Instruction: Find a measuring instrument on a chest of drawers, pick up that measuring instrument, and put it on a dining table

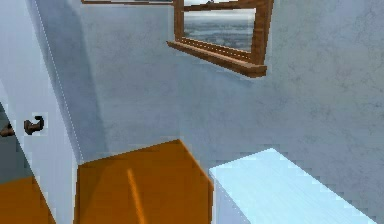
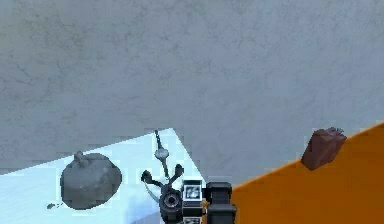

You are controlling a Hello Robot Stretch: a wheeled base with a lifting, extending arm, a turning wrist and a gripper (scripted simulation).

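Arm side view: a white-topped unit (image 2: 30, 190) occupies the lower left corner. On it rests a grey lump with a short stem (image 2: 90, 182). At the unit's right edge, just beside the lump, the end effector (image 2: 160, 168) shows at the tip of the dark arm (image 2: 218, 205). Its fingers are spread open. The measuring instrument can be made out among the shapes on the unit. Well apart from the unit, a brown object (image 2: 325, 147) sits on the orange floor (image 2: 330, 195) by the wall. Forward view: the unit stands below a wood-framed window (image 1: 220, 40), with a white door (image 1: 50, 140) across the floor from it.
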